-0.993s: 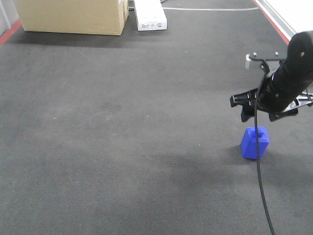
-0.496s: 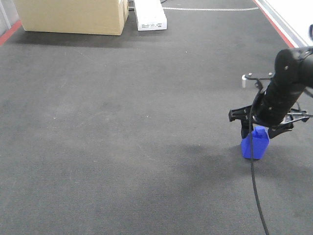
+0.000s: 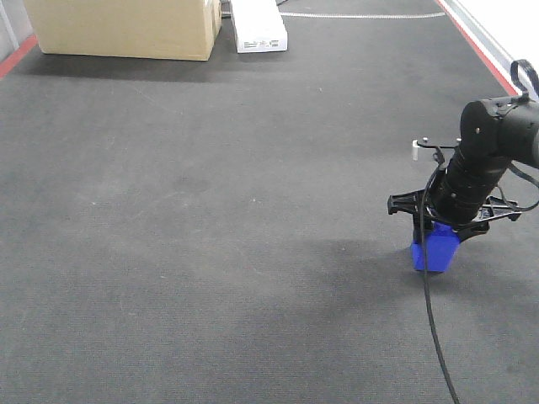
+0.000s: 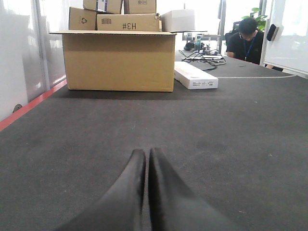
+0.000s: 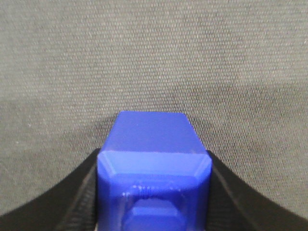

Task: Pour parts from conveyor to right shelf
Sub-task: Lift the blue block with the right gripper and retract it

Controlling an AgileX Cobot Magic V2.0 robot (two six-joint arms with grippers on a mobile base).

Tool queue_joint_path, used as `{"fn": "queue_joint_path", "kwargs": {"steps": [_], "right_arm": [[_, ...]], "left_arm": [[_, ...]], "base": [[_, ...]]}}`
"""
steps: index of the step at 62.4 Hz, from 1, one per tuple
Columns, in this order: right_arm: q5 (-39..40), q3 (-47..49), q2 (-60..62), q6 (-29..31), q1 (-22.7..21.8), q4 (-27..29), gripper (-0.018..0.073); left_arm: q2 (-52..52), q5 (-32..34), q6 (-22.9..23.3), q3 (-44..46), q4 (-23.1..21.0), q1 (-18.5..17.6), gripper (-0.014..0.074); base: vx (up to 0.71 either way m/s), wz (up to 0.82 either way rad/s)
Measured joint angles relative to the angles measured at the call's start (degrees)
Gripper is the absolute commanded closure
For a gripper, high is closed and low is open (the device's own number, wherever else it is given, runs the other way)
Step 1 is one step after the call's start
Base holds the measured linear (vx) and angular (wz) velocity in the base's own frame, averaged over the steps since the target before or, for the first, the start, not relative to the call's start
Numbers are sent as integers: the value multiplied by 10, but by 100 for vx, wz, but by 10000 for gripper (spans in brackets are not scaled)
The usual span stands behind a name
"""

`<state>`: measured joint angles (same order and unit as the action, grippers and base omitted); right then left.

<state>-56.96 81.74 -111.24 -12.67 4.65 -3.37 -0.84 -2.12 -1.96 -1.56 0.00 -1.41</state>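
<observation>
One blue block [image 3: 435, 251] is counted, standing on the dark grey conveyor [image 3: 210, 210] near its right red edge, well apart from everything but the right gripper. Two grippers are seen. The right gripper [image 3: 438, 236] is lowered over the block. In the right wrist view its fingers [image 5: 79, 197] are pressed against both side faces of the block [image 5: 153, 159], with no gap seen, and the block is still resting on the belt. The left gripper [image 4: 146, 154] is held low over the belt, its fingers brought fully together with nothing between them. At the far end of the belt, one large cardboard box [image 3: 126, 29] and one flat white carton [image 3: 258, 25] are seen side by side.

Compared with a second ago, the right gripper has been brought down: it was then held above the block and apart from it, and half a second ago only the block's top was reached. The block is found at almost the same spot. The box and the carton are unchanged.
</observation>
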Motion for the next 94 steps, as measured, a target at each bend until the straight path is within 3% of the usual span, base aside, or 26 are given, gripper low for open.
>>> {"fn": "queue_joint_path", "kwargs": {"steps": [5,23,34,76,94], "right_arm": [[1,0,1,-3,0,-6,576],[58,-63,97,-7,0,-12,569],[120,-164,229,22,0,-7,567],[175,-439,771,67,0,3,567],[221,-546,963,151,0,52,564]], "left_arm": [[0,0,0,0,0,0,602],[0,0,0,0,0,0,602],[0,0,0,0,0,0,602],[0,0,0,0,0,0,602],[0,0,0,0,0,0,602]], "base": [[0,0],[0,0],[0,0],[0,0],[0,0]]}}
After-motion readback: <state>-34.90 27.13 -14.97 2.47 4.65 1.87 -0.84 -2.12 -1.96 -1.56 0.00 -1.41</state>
